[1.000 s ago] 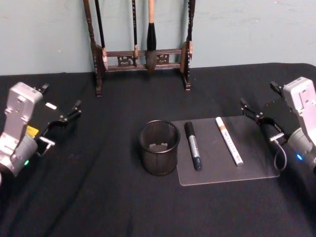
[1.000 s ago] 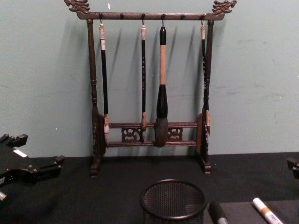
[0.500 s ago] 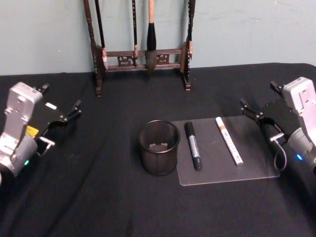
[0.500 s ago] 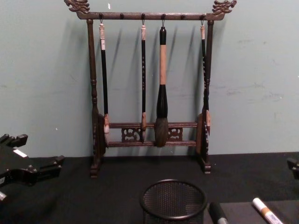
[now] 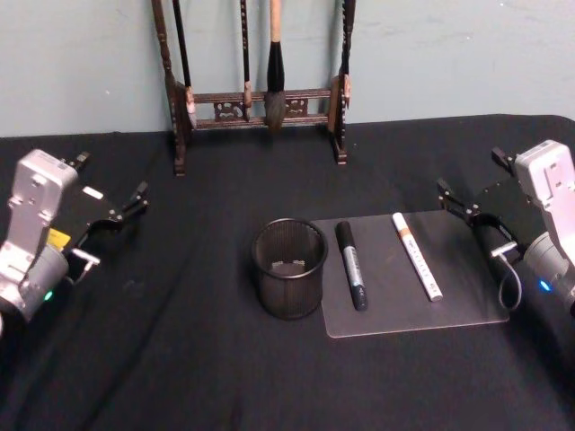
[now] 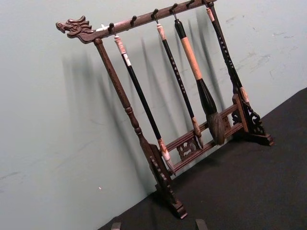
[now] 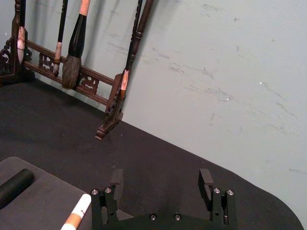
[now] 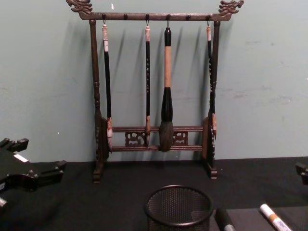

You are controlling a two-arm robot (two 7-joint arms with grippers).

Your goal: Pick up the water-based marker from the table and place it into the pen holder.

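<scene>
Across the black counter [image 5: 180, 359] nothing has shifted in the last second: both arms keep their stations, so the pick has not begun. At the far left the left gripper [image 5: 110, 177] sits with its fingers spread and empty. The right gripper [image 5: 472, 172] waits by the right edge of the clear mat [image 5: 395, 310], fingers likewise wide apart, holding nothing. Two pens lie on that mat: a black marker [image 5: 351, 265] just beside the pen holder [image 5: 289, 269] and a white marker [image 5: 416, 256] farther right. I cannot tell which is water-based. The pen holder looks empty, with its mesh floor showing.
</scene>
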